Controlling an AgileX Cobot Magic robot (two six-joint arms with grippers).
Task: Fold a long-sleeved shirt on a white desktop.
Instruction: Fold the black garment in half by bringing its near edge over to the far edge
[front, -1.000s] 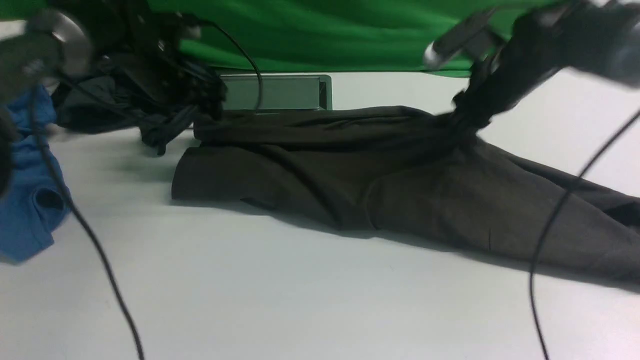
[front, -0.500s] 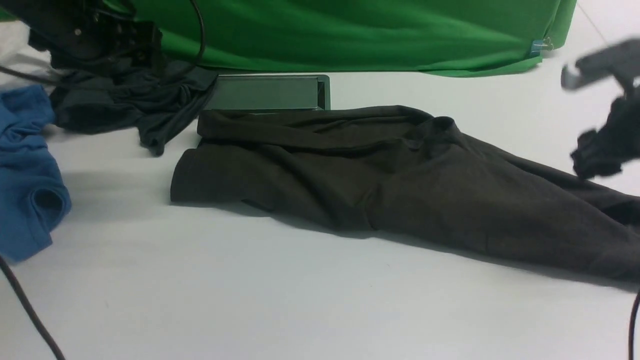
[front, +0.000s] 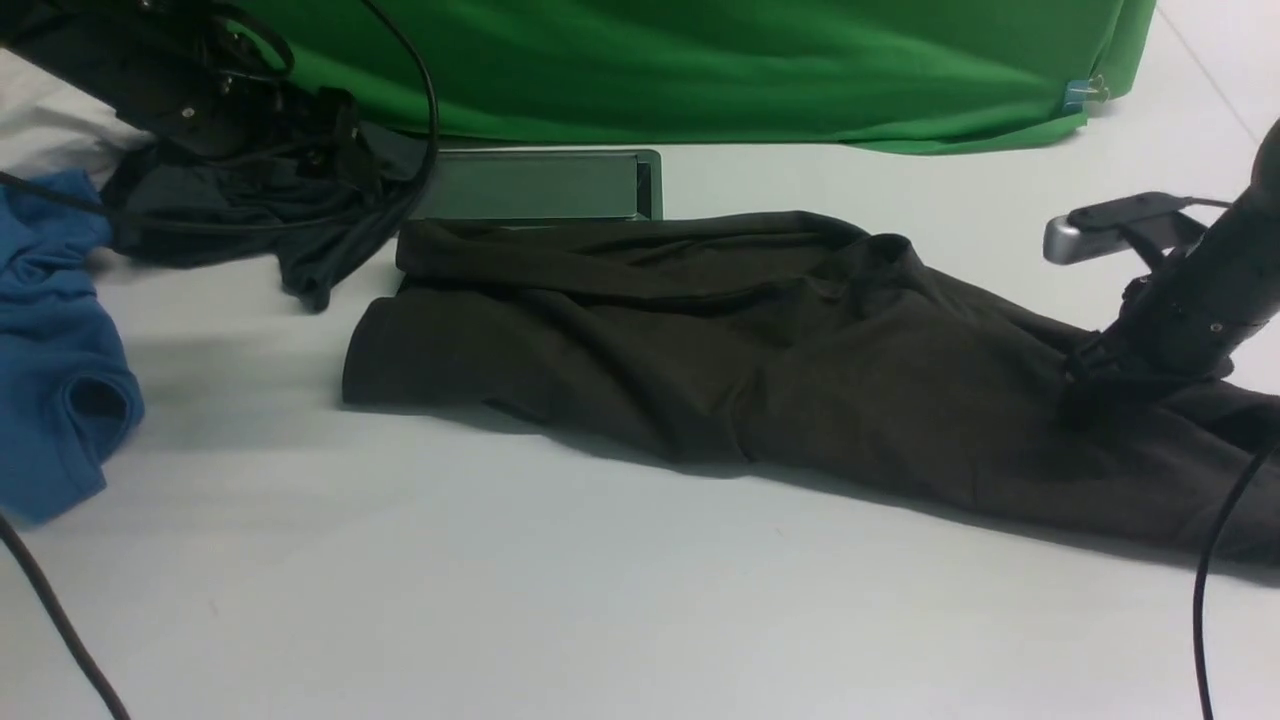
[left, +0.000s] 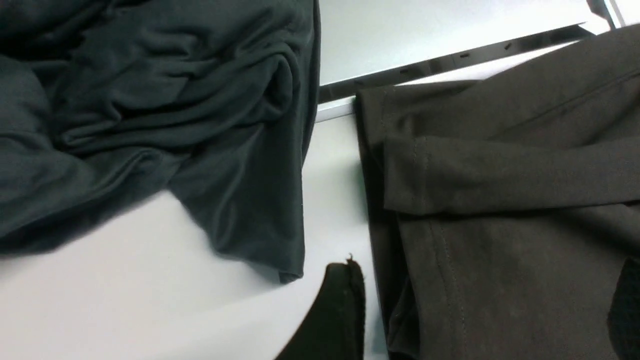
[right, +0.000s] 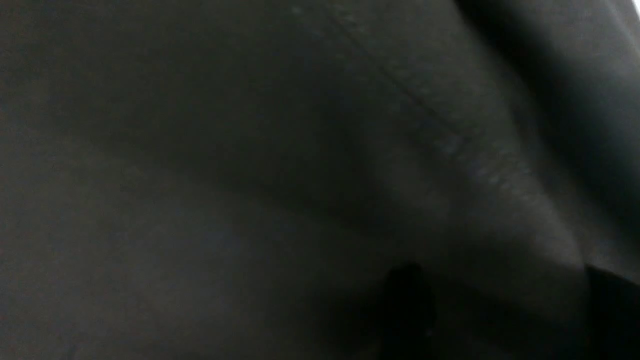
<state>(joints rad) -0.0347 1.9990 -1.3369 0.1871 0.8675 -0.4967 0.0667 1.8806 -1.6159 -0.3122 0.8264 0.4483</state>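
The shirt (front: 760, 350), dark olive-black and plain on the side that shows, lies rumpled across the middle of the frame, running from centre-left to the right edge. Its left end is folded into stacked layers with stitched hems. The right part spreads wider and flatter. The worktop (front: 500, 580) is smooth matte white and fills the lower frame beneath it.

Front view: diffuse, even light falls on the white tabletop (front: 600, 600), and we see soft shadows along the near edge of the long-sleeved shirt (front: 700, 350). The picture is sharp and faintly grainy. Left wrist view: bright and clear, with a mild sheen on the grey hatch (left: 425, 35). Right wrist view: very dim and blurred, so we make out only a faint seam in dark cloth.
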